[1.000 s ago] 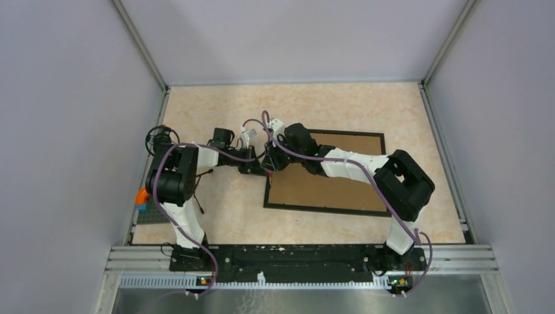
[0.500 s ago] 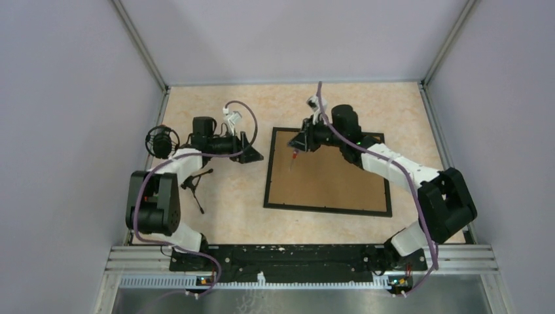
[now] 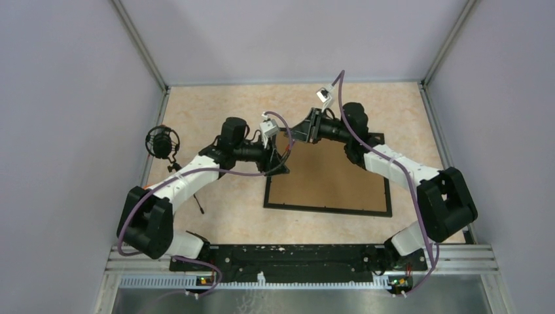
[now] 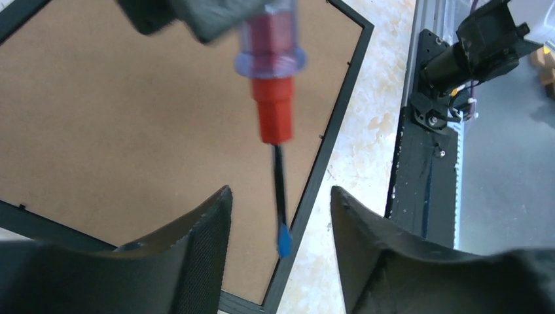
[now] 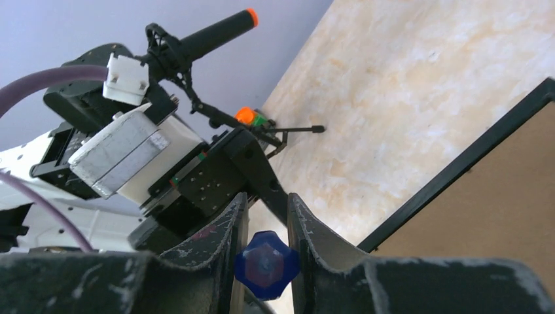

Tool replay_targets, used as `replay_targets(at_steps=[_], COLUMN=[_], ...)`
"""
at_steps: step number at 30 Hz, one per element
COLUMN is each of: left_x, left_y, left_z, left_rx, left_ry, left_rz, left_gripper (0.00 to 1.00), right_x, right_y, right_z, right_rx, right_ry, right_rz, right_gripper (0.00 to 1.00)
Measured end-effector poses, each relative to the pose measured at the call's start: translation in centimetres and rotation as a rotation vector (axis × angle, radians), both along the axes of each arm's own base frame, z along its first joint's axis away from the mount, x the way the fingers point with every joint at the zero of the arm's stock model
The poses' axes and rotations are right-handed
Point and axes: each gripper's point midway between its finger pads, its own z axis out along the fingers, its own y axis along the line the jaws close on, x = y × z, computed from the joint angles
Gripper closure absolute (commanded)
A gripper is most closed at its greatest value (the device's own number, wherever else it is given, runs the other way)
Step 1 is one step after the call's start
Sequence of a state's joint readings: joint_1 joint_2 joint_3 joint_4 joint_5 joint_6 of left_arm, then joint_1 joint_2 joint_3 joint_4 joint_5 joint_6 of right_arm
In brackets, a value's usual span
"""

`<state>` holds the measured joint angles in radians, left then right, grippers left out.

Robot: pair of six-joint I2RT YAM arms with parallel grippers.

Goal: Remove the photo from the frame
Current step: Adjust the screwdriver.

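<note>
You are seeing the frame (image 3: 327,210) lying flat on the worktop (image 3: 229,219) in the middle right of the overhead view, just beyond the arm bases, with its brown board back (image 3: 327,180) facing up. The photo is not showing in any view. Above the frame's upper left corner the two hands are meeting. The left hand (image 4: 278,196) is reaching in from the left with its fingers spread wide and gripping nothing. In its wrist view the black shaft of a screwdriver (image 4: 273,111) is hanging down between those fingers without touching them. The screwdriver's blue tip is sitting over the frame's black rim, and you cannot tell whether it is touching. Slightly farther back, the right hand (image 5: 265,203) is squeezing its fingers closed on the screwdriver's blue handle, pointing the tool downward. Over at the left edge a round black device on a small tripod (image 3: 161,141) is standing well apart from the frame.
</note>
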<state>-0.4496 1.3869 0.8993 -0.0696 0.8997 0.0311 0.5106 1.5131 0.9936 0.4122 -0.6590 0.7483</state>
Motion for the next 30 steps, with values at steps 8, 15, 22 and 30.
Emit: replay_targets(at_steps=[8,15,22,30], left_x=[0.1,-1.7,-3.9,-5.2], left_y=[-0.4,-0.2,0.3,0.2], left_z=[0.2,0.4,0.2,0.5], left_rx=[0.001,0.011,0.008,-0.026], left_ry=[0.028,0.038,0.032,0.051], left_rz=[0.002,-0.103,-0.222,-0.280], left_gripper=[1.00,1.00,1.00,1.00], right_x=[-1.2,-3.6,-7.1,-8.5], right_y=[0.4,-0.5,-3.7,-4.7], right_z=[-0.4,-1.0,-1.9,-0.1], right_rx=[0.014,-0.047,-0.249,-0.289], right_ry=[0.015,-0.048,-0.271,-0.366], right_rz=[0.047,0.194,0.415,0.452], right_gripper=[0.97,0.35,0.26,0.32])
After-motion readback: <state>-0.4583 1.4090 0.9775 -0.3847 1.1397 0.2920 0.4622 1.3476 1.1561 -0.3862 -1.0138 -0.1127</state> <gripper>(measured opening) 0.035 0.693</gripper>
